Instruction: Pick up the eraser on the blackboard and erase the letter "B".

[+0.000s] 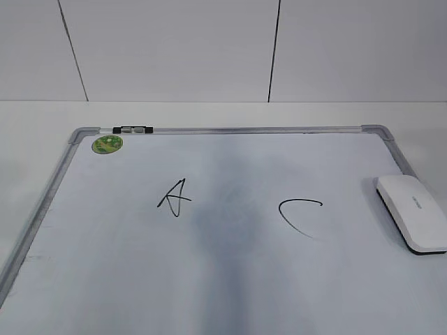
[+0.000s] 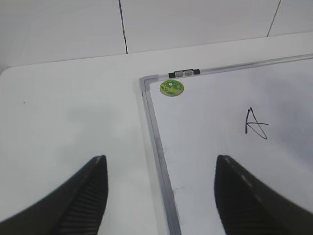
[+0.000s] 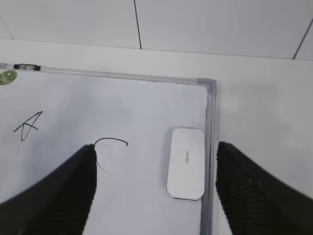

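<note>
The board (image 1: pixel 209 279) lies flat on the desk (image 1: pixel 42 118). "A" (image 1: pixel 174 197) sits left of centre and "C" (image 1: pixel 300 215) right of centre. No "B" is visible; between the two letters there is only a grey smudge (image 1: pixel 227 202), so the erasure appears complete.

The eraser (image 1: pixel 413 211) rests at the right edge of the exterior frame, on the board just inside its frame rail. In the right wrist view it lies lower centre, between the fingers and untouched.

The right pincer (image 3: pixel 154 196) is spread, holding nothing. The left pincer (image 2: pixel 161 196) is likewise spread and empty, straddling the board's left rail.

Risks:
- The eraser sits close to the rail; a descending finger may strike the rail and shift the board.
- An off-centre grasp on the smooth casing may let it slip.
- A wide wipe over the smudge may damage "A" or "C".
</note>
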